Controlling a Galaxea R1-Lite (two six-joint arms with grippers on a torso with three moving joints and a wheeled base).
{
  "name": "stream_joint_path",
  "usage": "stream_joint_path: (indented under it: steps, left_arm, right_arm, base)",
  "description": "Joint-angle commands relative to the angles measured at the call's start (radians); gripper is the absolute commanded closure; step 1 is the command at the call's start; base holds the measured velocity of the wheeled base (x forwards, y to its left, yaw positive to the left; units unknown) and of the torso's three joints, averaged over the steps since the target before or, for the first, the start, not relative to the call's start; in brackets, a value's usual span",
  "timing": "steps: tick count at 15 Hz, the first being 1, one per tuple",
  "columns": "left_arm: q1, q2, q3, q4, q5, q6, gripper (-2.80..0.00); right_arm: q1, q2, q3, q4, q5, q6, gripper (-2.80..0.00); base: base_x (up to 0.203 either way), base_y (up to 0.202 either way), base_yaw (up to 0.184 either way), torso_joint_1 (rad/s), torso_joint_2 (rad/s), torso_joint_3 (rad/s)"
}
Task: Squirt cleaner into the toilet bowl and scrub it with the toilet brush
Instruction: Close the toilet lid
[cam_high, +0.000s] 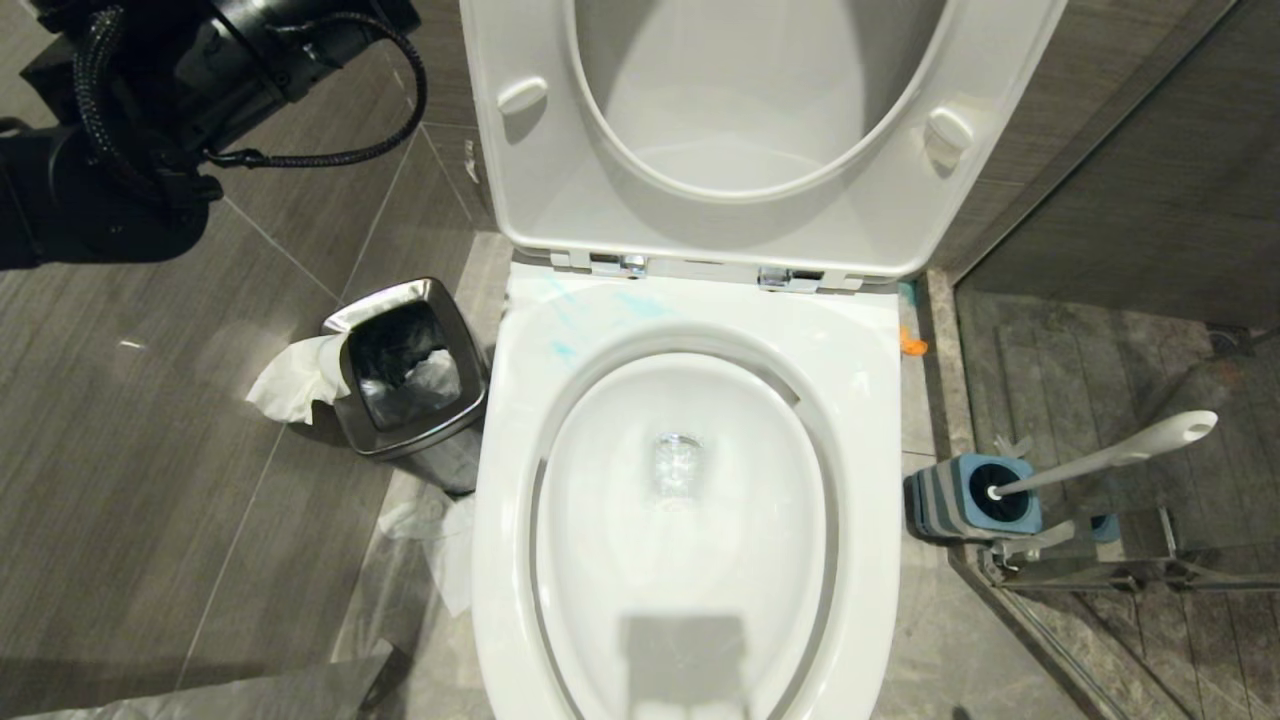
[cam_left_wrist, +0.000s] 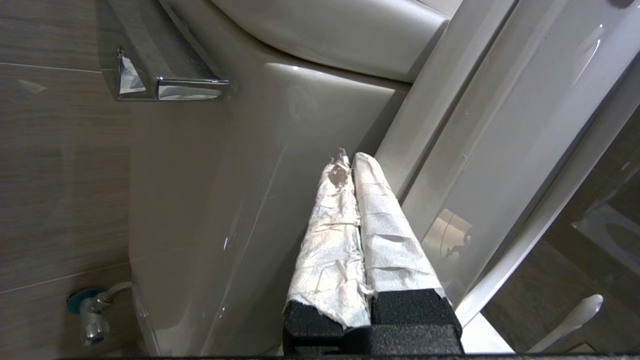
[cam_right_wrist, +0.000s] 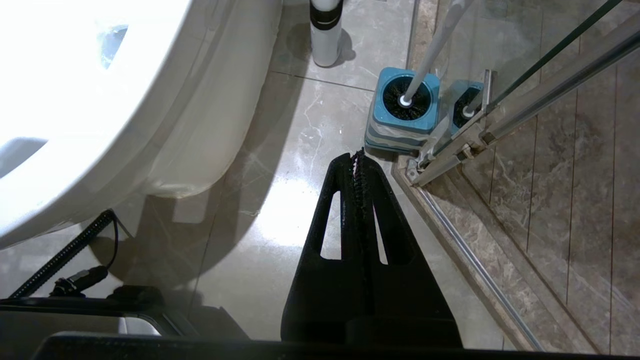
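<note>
The toilet bowl (cam_high: 860, 420) fills the middle of the head view, with its seat and lid raised. Pale blue cleaner (cam_high: 575, 325) is smeared on the rim's back left. The toilet brush (cam_high: 1120, 455) stands in its blue-and-grey striped base (cam_high: 950, 500) on the floor right of the bowl. My left gripper (cam_left_wrist: 350, 159) is shut and empty, its fingers wrapped in white paper, beside the cistern and a little short of the chrome flush lever (cam_left_wrist: 170, 87). My right gripper (cam_right_wrist: 359, 155) is shut and empty, well above the floor, some way short of the brush base (cam_right_wrist: 402, 107).
A square steel bin (cam_high: 410, 380) with tissue (cam_high: 295, 380) hanging over its edge stands left of the bowl, with more paper (cam_high: 440, 540) on the floor. A glass shower door and its metal rail (cam_high: 1100, 570) stand close behind the brush. A water valve (cam_left_wrist: 92, 310) sits low on the wall.
</note>
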Motion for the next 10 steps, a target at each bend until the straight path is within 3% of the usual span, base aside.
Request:
stream_joint_path:
  steps: [1,10]
  left_arm:
    - [-0.001,-0.015,0.034,-0.003,-0.004,-0.002,0.0]
    - [-0.01,-0.03,0.111,-0.049,-0.019,-0.007,0.0]
  right_arm:
    - [0.0,0.001,0.0,0.0,0.001,0.0,0.0]
    - [0.0,0.0,0.0,0.0,0.001,0.0,0.0]
  base:
    - [0.0,0.0,0.0,0.0,0.0,0.0]
    - [0.0,0.0,0.0,0.0,0.0,0.0]
